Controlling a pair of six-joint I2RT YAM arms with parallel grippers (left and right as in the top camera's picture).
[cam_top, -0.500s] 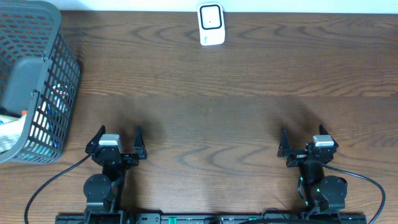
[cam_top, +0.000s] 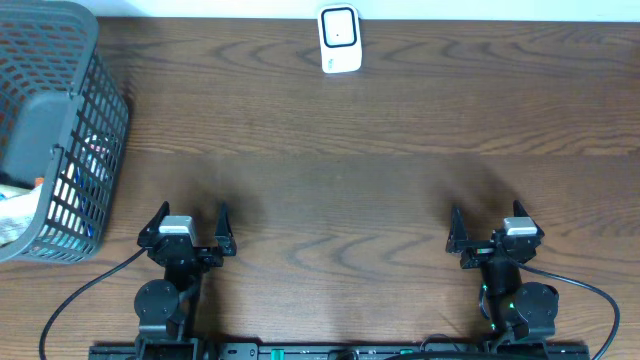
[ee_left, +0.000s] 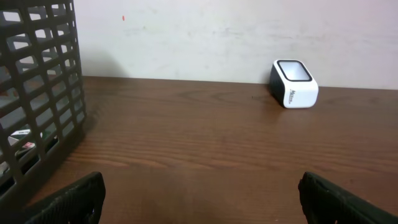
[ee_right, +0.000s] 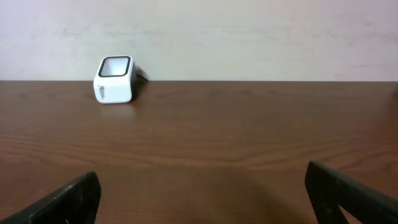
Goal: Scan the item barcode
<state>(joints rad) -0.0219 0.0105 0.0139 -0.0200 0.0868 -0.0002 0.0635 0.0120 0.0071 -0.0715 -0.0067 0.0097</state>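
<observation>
A white barcode scanner with a dark window [cam_top: 339, 40] stands at the table's far edge, seen also in the left wrist view [ee_left: 293, 83] and the right wrist view [ee_right: 114, 79]. Items lie inside the dark mesh basket [cam_top: 60, 90] at the far left; only bits of white and coloured packaging [cam_top: 92, 150] show through the mesh, and no barcode is readable. My left gripper [cam_top: 191, 215] [ee_left: 201, 193] rests at the near left, open and empty. At the near right, my right gripper [cam_top: 486, 215] [ee_right: 202, 196] is likewise open with nothing between its fingers.
The brown wooden table [cam_top: 350, 170] stretches between the grippers and the scanner. The basket's wall [ee_left: 37, 93] rises close on the left of the left gripper. A pale wall runs behind the table's far edge.
</observation>
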